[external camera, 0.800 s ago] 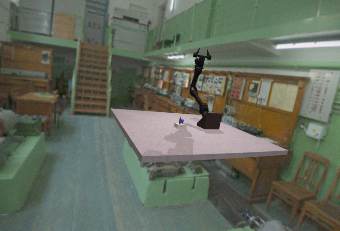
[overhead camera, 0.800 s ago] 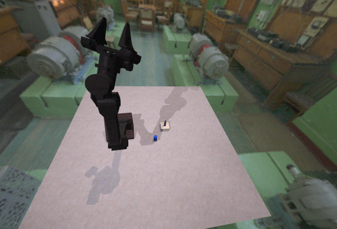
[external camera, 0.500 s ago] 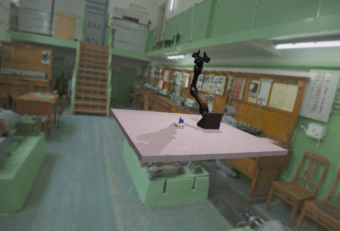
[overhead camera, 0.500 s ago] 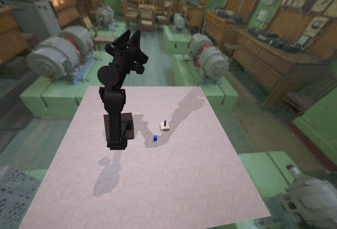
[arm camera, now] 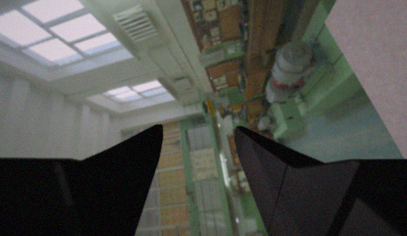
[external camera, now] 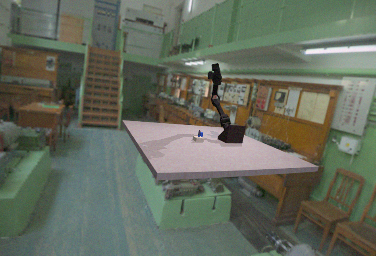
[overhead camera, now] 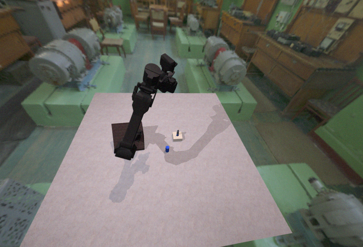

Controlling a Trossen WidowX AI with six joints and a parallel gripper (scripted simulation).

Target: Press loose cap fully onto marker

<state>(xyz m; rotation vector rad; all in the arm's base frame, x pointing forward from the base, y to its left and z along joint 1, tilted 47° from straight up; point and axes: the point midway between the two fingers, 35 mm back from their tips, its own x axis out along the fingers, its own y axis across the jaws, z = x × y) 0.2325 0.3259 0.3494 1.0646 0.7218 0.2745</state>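
The marker [overhead camera: 177, 132] [external camera: 199, 133] stands upright in the holder block [overhead camera: 177, 139] [external camera: 198, 139], its dark tip up and bare. The blue cap [overhead camera: 167, 149] [external camera: 201, 134] stands loose on the table [overhead camera: 187, 189] [external camera: 224, 160], a little to the front left of the block in the top view; in the exterior view it shows just behind the marker. My gripper [arm camera: 199, 131] is open, with nothing between its fingers. It is high above the table, well away from the cap and the marker. Neither shows in the wrist view.
The arm's dark base box [overhead camera: 119, 132] [external camera: 235, 134] stands on the table, left of the holder block in the top view and right of it in the exterior view. The wrist view looks out at the room, with part of the table top [arm camera: 380, 48] at upper right.
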